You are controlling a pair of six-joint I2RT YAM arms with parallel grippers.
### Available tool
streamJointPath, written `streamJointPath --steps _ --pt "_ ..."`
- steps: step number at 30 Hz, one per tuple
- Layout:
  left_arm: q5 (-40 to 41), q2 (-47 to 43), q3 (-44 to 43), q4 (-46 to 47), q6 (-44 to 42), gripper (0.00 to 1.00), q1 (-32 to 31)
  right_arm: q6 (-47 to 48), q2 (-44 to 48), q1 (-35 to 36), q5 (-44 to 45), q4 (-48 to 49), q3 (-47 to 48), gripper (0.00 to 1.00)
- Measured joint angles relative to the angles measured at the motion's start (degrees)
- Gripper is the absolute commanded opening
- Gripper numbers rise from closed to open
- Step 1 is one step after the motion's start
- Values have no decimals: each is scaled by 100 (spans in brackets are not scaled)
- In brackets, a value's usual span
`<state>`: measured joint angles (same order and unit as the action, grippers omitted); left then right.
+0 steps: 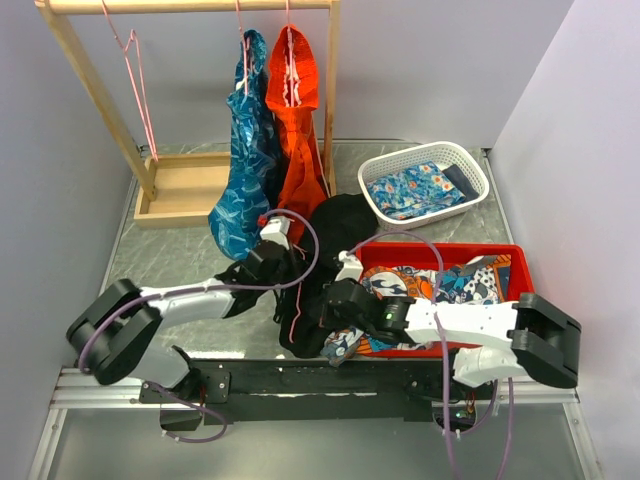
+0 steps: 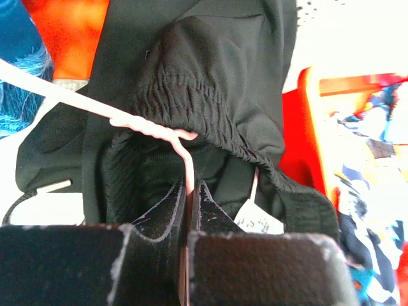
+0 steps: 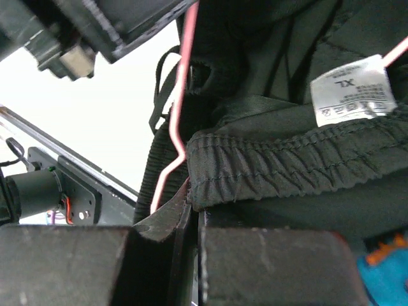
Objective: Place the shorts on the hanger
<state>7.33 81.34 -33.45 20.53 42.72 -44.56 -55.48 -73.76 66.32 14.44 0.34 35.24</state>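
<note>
- Shorts (image 1: 335, 235): a black heap at mid-table, touching the left wall of the red bin (image 1: 470, 248). The waistband is turned toward the near edge. They are not hung on anything yet.
- Right gripper (image 3: 193, 210): the jaws are drawn together on the elastic waistband hem, and a fold of black fabric runs in between the fingers. The XL label (image 3: 350, 92) sits just beyond the hem, to the right.
- Left gripper (image 2: 189, 191): the jaws are pinched tight on the thin pink wire of the hanger (image 2: 153, 127). Just past the fingertips the wire bends, and one arm of it runs away to the left across the fabric.
- The hanger lies against the gathered waistband at the near-left side of the heap. I cannot tell whether any of the wire is inside the waist opening.
- Step in hand (judged): fitting the hanger into the waist, with one gripper on each item. Both grasps are made, but the shorts are not yet seated on the frame.
- Next move (judged): the right gripper holds the waistband taut and open while the left gripper slides a hanger arm under the elastic. The soft cloth may bunch, and the thin wire could twist in the jaws.
- Farther right: a white basket (image 1: 430, 212) holding patterned cloth.
- Far edge: a wooden rack (image 1: 331, 60) carrying a blue garment (image 1: 240, 170) and an orange-red garment (image 1: 297, 120). A spare pink hanger (image 1: 137, 90) hangs at its left end.
</note>
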Motion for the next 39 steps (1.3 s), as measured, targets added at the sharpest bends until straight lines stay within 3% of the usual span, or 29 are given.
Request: streamJointPath --steps 6,13,26,33,39 --pt "428 -809 466 131 61 1 -254 258 549 -13 120 -496 173 0" --pt "1615 -1617 551 17 339 1 -839 496 721 7 11 -938 1156 0" --pt "3550 -1873 -1078 -1580 811 1 -1786 835 1128 83 249 -2129 2592 0" --pt "3799 -1961 -2120 -2833 691 1 -1921 1054 1231 59 439 -2345 3060 0" --pt "3399 -1928 -3576 -4284 251 1 -2000 1255 1244 -37 673 -2402 3248 0"
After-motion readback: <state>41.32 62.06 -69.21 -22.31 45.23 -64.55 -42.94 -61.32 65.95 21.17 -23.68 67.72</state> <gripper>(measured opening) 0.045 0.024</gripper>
